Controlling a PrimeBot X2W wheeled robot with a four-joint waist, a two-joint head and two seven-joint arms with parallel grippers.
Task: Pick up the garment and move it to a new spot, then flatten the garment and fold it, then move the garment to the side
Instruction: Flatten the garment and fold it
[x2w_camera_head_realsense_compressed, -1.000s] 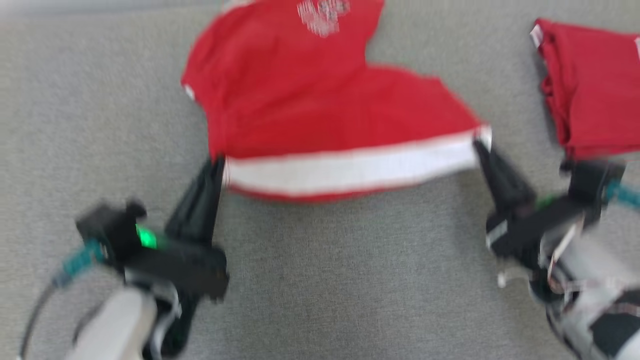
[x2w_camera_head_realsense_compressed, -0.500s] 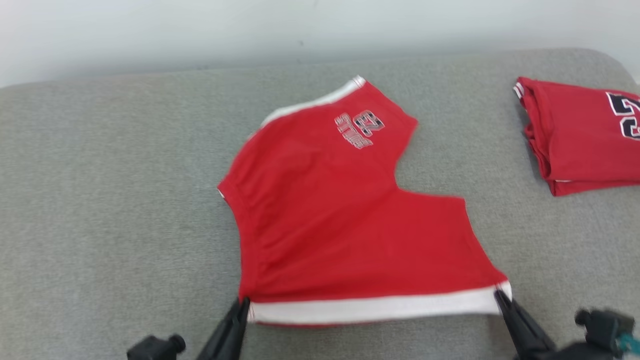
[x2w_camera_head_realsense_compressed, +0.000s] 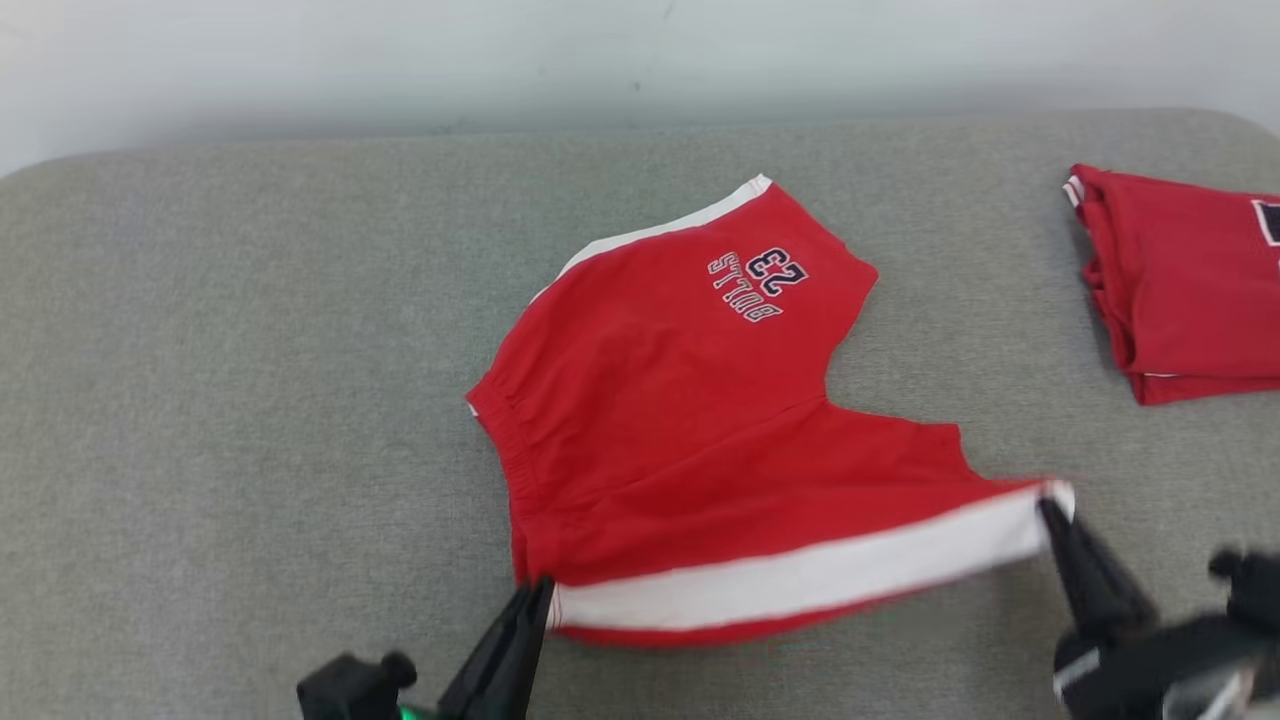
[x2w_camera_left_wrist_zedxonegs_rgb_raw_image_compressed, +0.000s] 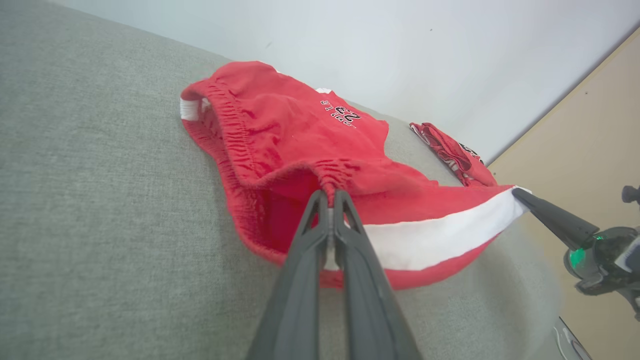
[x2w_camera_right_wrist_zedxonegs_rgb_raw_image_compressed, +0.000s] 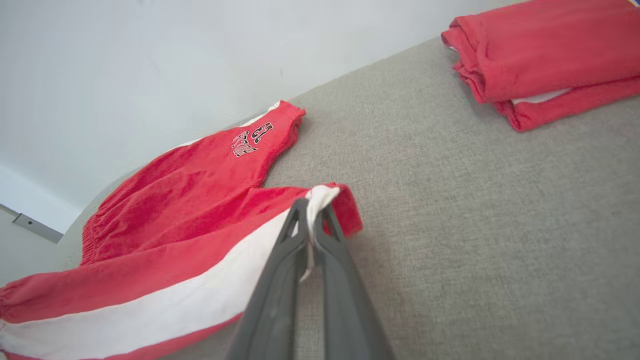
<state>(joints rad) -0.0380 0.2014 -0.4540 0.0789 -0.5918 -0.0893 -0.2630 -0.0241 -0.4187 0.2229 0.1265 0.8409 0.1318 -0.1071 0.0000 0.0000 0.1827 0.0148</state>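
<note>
As each arm pinches one end of the near edge, the red shorts (x2w_camera_head_realsense_compressed: 680, 420) lie spread mid-way across the grey upholstered surface (x2w_camera_head_realsense_compressed: 250, 400).

- Left gripper (x2w_camera_head_realsense_compressed: 535, 600): fingers closed tight on the gathered waistband corner (x2w_camera_left_wrist_zedxonegs_rgb_raw_image_compressed: 327, 182), cloth bunched at the tips.
- Right gripper (x2w_camera_head_realsense_compressed: 1050, 505): fingers closed on the hem end of the white side stripe (x2w_camera_head_realsense_compressed: 800, 580), white fabric caught between the tips (x2w_camera_right_wrist_zedxonegs_rgb_raw_image_compressed: 311, 207).
- Stripe pulled straight between the two grips; this near leg's long axis runs left to right, rising slightly toward the right.
- Waistband faces the robot's left. The second leg points away and to the right, and its "BULLS 23" print (x2w_camera_head_realsense_compressed: 760, 283) reads upside down from the head.
- Folded red garment (x2w_camera_head_realsense_compressed: 1190, 290) sits well apart, at the far right.
- White wall (x2w_camera_head_realsense_compressed: 400, 60) behind the surface.
</note>
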